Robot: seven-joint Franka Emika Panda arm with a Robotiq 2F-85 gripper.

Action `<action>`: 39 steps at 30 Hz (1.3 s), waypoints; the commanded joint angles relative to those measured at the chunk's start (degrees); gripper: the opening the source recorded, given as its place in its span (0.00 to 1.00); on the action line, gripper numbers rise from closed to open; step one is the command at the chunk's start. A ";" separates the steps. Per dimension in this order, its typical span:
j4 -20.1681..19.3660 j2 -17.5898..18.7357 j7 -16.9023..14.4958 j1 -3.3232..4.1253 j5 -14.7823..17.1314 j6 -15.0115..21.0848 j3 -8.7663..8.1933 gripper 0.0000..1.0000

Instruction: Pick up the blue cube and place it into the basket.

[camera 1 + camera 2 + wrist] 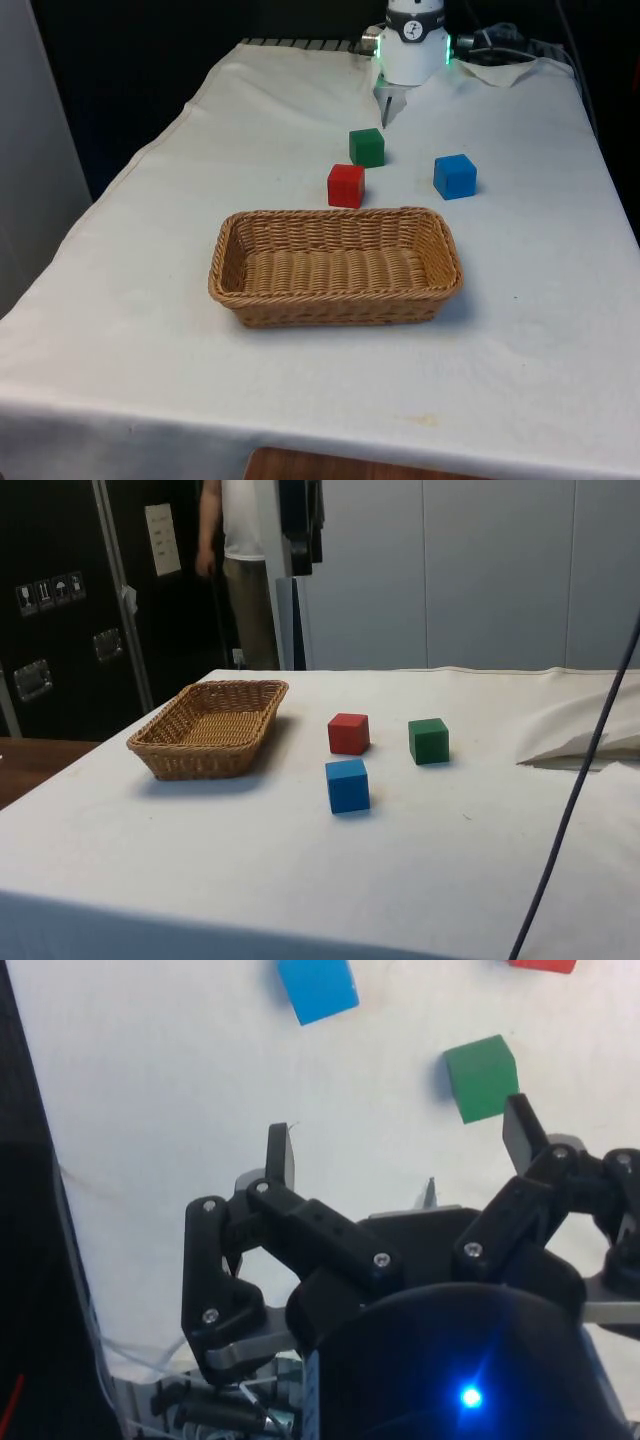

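The gripper (pixel 400 1145) hangs above the cloth with its fingers (pixel 281 1153) spread wide, holding nothing. The blue cube (pixel 455 176) sits on the table, well clear of them, beside the red cube (pixel 346 186) and near the wicker basket (pixel 336 300).

White rounded arm segment (pixel 414 55) up there, green lights glowing at its three and nine o'clock sides. The pincer (pixel 400 1150) is all black: angular linkage bars, silver screw heads at the pivots, flat dark fingertips (pixel 281 1155), grey metal beneath.
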 commanded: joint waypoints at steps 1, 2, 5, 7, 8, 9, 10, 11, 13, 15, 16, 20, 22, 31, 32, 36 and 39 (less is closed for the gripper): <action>-1.03 -0.23 -0.23 0.11 0.23 1.60 0.11 1.00; -1.38 -0.17 -0.29 0.11 0.23 2.12 0.17 1.00; -2.64 0.17 -0.40 0.17 0.11 4.18 0.63 1.00; -2.64 0.17 -0.40 0.17 0.11 4.18 0.63 1.00; -3.15 0.40 -0.40 0.17 0.11 5.04 0.92 1.00; -3.32 0.57 -0.46 0.17 0.11 5.50 1.09 1.00; -3.50 0.74 -0.46 0.11 0.11 5.84 1.20 1.00; -3.61 0.92 -0.52 0.11 0.11 6.07 1.38 1.00; -4.01 1.49 -0.52 0.17 0.17 6.99 1.83 1.00; -4.13 1.72 -0.52 0.17 0.17 7.22 2.01 1.00; -4.18 2.01 -0.52 0.17 0.23 7.56 2.18 1.00; -4.47 3.55 -0.69 0.17 0.40 8.82 2.75 1.00; -4.53 3.84 -0.74 0.17 0.46 9.05 2.86 1.00; -6.25 6.30 -2.41 0.17 1.78 12.83 3.15 1.00; -6.53 6.59 -2.69 0.23 1.89 13.29 3.15 1.00; -7.68 7.79 -4.01 0.17 2.46 15.76 3.38 1.00; -8.08 8.31 -4.58 0.17 2.81 16.73 3.38 1.00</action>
